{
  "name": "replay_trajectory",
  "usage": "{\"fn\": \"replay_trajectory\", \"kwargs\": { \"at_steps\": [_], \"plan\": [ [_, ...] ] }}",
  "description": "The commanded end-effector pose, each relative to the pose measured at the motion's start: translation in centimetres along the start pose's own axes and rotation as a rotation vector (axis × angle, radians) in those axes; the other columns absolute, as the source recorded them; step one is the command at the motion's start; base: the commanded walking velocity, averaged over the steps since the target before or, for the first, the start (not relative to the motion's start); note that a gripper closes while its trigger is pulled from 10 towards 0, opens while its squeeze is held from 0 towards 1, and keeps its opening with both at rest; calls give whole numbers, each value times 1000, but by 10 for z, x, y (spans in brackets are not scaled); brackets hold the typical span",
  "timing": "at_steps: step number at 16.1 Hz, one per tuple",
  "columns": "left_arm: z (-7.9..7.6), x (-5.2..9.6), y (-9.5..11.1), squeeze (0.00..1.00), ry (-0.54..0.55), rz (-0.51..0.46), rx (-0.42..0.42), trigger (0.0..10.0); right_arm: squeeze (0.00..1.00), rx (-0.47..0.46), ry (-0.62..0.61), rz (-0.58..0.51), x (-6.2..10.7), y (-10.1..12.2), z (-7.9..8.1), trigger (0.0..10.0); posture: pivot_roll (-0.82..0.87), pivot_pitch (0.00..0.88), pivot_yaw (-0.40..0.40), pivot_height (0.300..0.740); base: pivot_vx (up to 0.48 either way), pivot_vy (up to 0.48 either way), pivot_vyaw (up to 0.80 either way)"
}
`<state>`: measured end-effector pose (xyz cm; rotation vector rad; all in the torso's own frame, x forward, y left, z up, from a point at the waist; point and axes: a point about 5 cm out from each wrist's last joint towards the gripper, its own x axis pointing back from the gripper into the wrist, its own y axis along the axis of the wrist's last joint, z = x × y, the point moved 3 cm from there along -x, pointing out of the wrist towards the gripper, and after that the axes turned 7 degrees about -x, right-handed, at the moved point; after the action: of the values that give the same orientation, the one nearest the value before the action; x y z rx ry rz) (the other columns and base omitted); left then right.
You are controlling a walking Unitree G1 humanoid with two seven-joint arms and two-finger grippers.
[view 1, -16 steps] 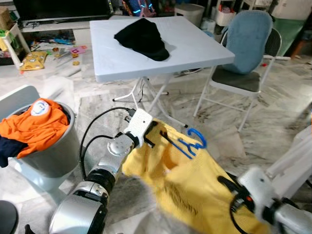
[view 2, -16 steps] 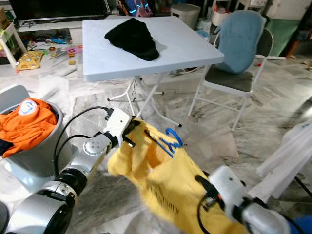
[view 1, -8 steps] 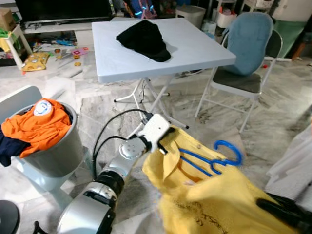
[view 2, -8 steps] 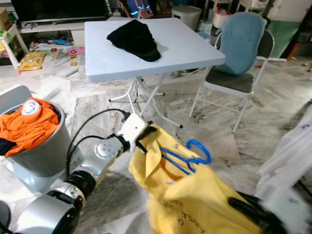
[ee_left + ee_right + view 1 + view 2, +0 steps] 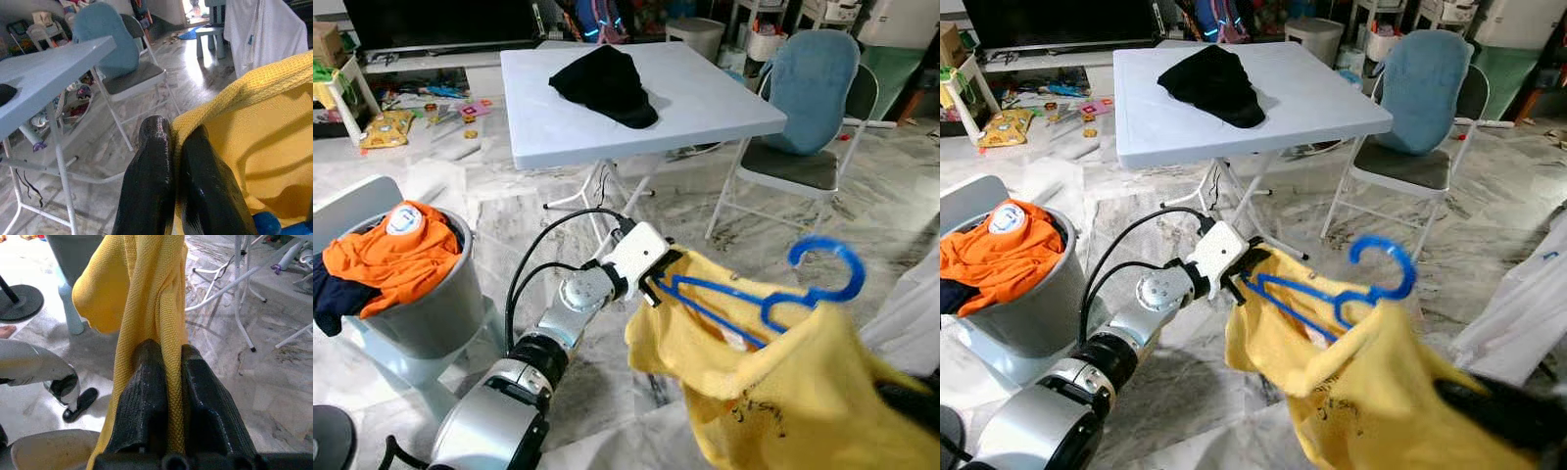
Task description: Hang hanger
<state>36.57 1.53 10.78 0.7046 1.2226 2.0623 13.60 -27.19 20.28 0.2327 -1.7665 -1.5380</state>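
A blue plastic hanger [image 5: 773,304] sits inside the neck of a yellow knit shirt [image 5: 793,401], its hook [image 5: 827,266] sticking up above the cloth. My left gripper [image 5: 658,278] is at the shirt's left shoulder, shut on the yellow fabric beside the hanger's end; the left wrist view has the fingers [image 5: 156,161] pinching the yellow edge [image 5: 244,93]. My right gripper [image 5: 168,352] is shut on a hanging fold of the yellow shirt [image 5: 146,284]. It appears as a dark blur [image 5: 1503,416] at the shirt's lower right.
A white folding table [image 5: 705,103] with a black garment [image 5: 605,83] stands ahead. A blue-cushioned folding chair [image 5: 808,98] is right of it. A grey basket [image 5: 431,313] with orange clothes is on the left. White cloth [image 5: 911,318] hangs at the right edge.
The shirt and hanger have been lifted and carried to the right. The hook now stands higher and further right. My left gripper has followed, stretched out to the right.
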Motion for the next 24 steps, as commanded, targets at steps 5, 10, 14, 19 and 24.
{"fn": "replay_trajectory", "kwargs": {
  "at_steps": [5,10,14,19,24],
  "plan": [
    [19,28,-50,0,122,180,361,2667,0,-9,-54,-185,4,27,-9,10000,-89,4,-30,740,0,0,0],
    [15,21,-37,0,33,108,491,10000,0,25,-105,-92,-5,17,-17,10000,-88,5,-30,740,0,0,0],
    [16,17,-24,0,-12,39,569,10000,0,41,-89,-91,-8,16,-15,10000,-86,10,-29,740,0,0,0],
    [15,16,-11,1000,-52,-53,678,10000,0,56,-103,-63,-10,12,-18,10000,-89,13,-33,740,0,0,0],
    [31,24,16,1000,-192,-203,1139,10000,0,26,-21,-66,-15,9,-8,10000,-84,9,-33,740,0,0,0]
  ]
}}
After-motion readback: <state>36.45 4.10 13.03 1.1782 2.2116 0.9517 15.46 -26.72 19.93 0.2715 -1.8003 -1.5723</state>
